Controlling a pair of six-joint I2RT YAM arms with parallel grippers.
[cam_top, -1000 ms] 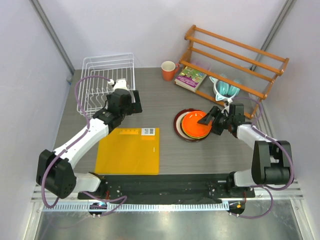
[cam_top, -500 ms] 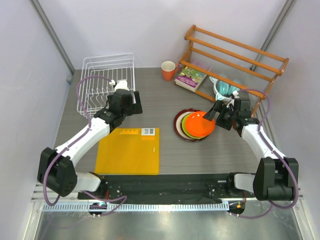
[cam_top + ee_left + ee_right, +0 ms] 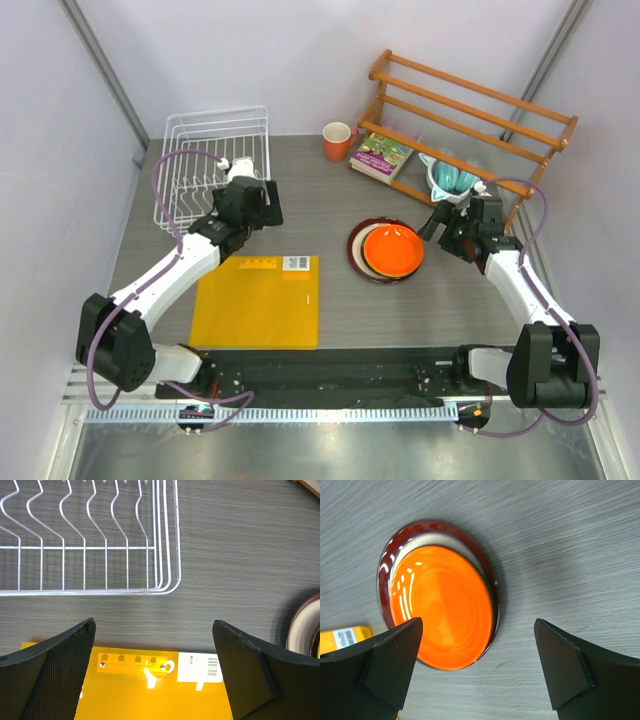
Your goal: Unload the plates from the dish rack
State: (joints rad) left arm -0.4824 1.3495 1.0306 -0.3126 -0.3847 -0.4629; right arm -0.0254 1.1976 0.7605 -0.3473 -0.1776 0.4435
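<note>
Right of centre on the grey table (image 3: 330, 190), the plates sit in a flat stack, faces up: an orange plate (image 3: 392, 250) on top, the dark red plate's (image 3: 354, 246) rim showing around it. Being round, they point no particular way. Just to their right hovers the right gripper (image 3: 441, 223), jaws spread wide, grasping nothing. At the upper left stands the white wire dish rack (image 3: 215, 150), upright. Below its near corner, the left gripper (image 3: 268, 206) is also fully spread, holding nothing, above a yellow board (image 3: 258, 305) with a barcode label (image 3: 200, 666).
</note>
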